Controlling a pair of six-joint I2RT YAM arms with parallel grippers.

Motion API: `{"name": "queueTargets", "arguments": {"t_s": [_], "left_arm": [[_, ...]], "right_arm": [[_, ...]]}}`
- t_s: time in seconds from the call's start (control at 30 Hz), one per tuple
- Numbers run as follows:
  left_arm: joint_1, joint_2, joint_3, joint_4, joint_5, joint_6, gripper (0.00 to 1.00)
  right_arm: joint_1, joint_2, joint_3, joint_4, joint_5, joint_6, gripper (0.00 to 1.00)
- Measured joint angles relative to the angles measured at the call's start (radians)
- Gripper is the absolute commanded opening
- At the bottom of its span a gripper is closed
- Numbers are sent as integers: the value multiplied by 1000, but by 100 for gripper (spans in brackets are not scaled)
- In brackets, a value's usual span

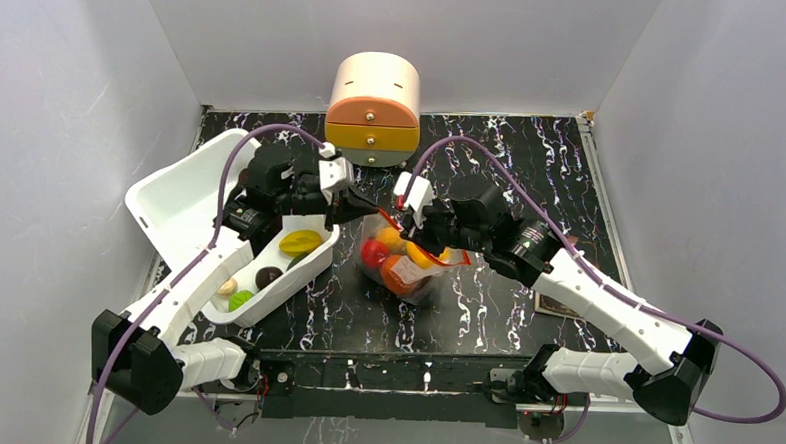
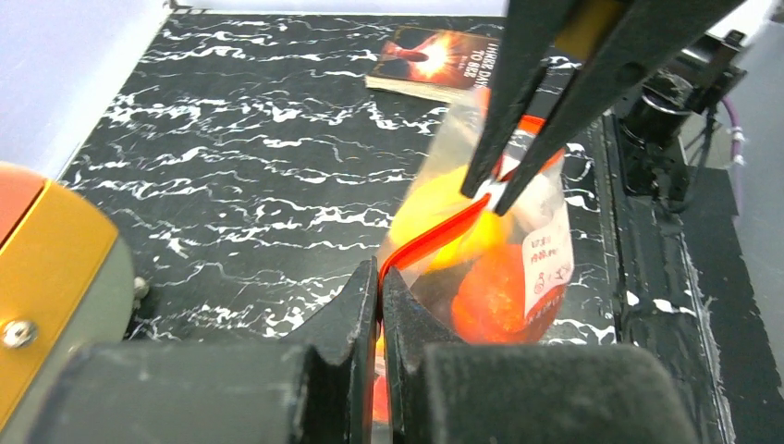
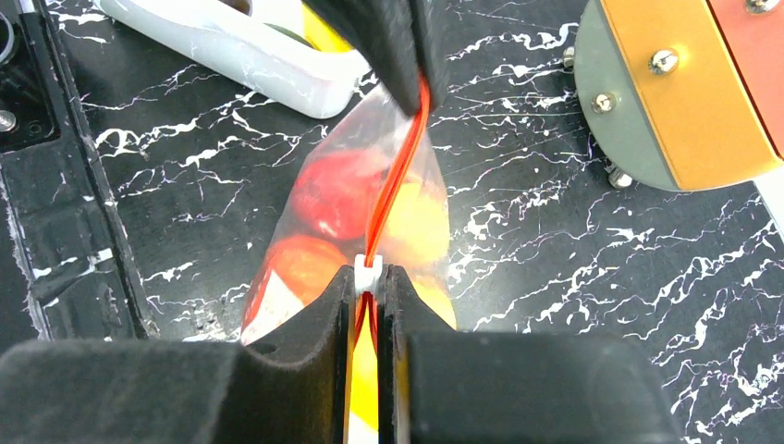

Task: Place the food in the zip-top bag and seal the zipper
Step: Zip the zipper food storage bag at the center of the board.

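Left gripper (image 2: pixel 380 277) and right gripper (image 3: pixel 370 277) both pinching the zipper (image 3: pixel 398 180), zip-top bag (image 3: pixel 325 153) of food (image 3: pixel 337 192) stretched between them.

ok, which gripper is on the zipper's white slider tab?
The right gripper: it pinches the white slider tab on the zipper. The left gripper is shut on the bare strip at the other end.

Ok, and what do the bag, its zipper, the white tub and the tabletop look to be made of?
Zip-top bag: thin clear plastic film, glossy; the food shows through and it creases.
Zipper: red-orange strip, probably stiffer plastic.
White tub: looks like rigid moulded plastic, smooth.
Table: black with white veining, matte; stone or printed laminate, cannot tell.
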Motion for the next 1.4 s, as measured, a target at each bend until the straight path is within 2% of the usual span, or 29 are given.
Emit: {"name": "queueTargets", "arguments": {"t_s": [0.33, 1.4], "left_arm": [[78, -9, -14, 48, -47, -58, 0], [143, 37, -12, 104, -344, -63, 0]], "right_arm": [[0, -5, 11, -69, 29, 29, 0], [0, -64, 121, -391, 166, 240, 0]]}}
